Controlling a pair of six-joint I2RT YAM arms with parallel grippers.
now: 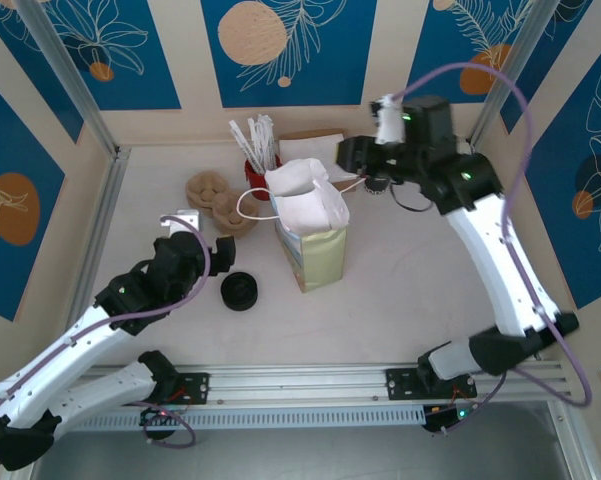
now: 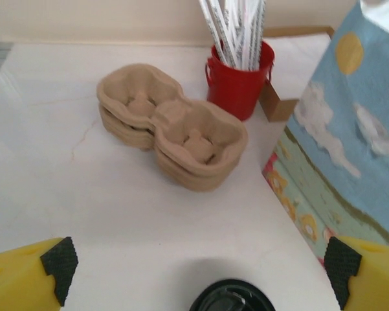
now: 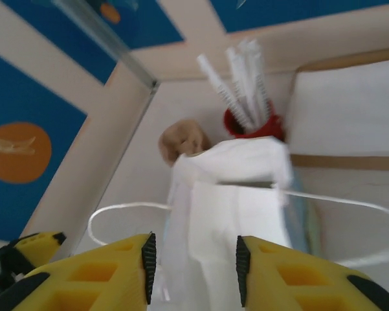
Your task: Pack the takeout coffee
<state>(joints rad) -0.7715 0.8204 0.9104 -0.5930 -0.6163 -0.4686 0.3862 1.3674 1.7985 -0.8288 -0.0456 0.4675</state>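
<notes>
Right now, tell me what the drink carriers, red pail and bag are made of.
Drink carriers: likely moulded paper pulp, matte tan, softly rounded. Red pail: glossy; metal or plastic, unclear. Bag: matte printed paper, creased, with white cord handles.

Overhead, plus wrist close-ups toward bag (image 1: pixel 315 240)

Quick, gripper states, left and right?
Left gripper: open, empty, near the takeout coffee.
Right gripper: jaws partly apart at the paper bag; grip cannot be told.
</notes>
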